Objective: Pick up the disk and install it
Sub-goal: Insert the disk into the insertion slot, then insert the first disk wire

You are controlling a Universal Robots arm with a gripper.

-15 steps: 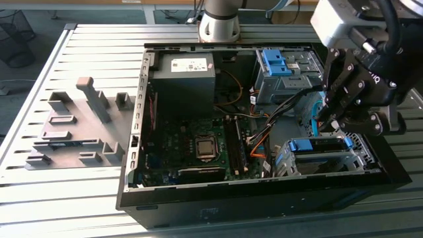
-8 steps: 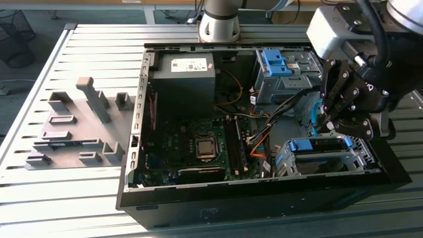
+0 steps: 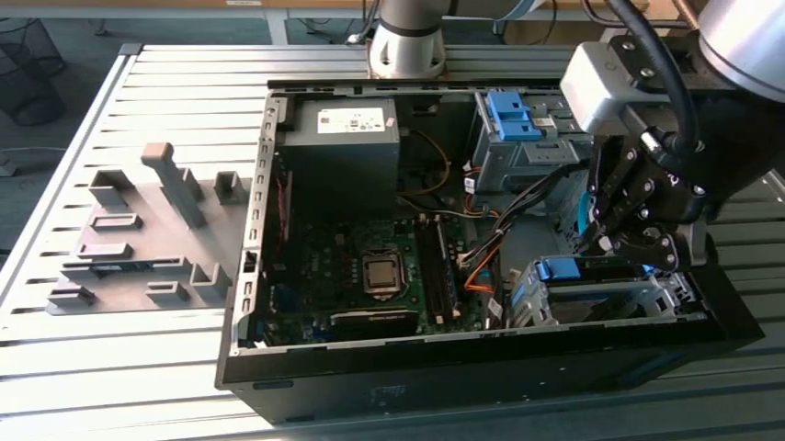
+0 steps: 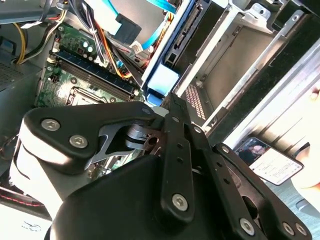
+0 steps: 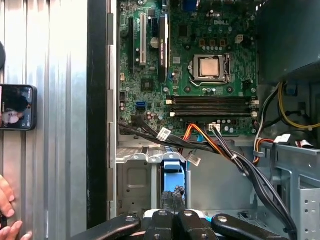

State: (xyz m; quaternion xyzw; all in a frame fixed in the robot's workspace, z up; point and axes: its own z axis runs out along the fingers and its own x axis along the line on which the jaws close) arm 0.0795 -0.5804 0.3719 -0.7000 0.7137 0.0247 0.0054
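One arm bends down — gripper over the disk.

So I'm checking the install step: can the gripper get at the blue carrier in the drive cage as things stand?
Probably yes. In the exterior view the gripper hangs right over the blue carrier in the drive cage, nothing between them. The cable bundle runs beside, not across.

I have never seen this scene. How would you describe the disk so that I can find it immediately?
Start from the large open black metal computer case on the slatted metal table. Go to its near corner on the exterior view's right, where the black robot hand hangs over a silver metal drive cage. The disk in its bright blue plastic carrier sits there; a second blue carrier stands farther back, away from the hand.
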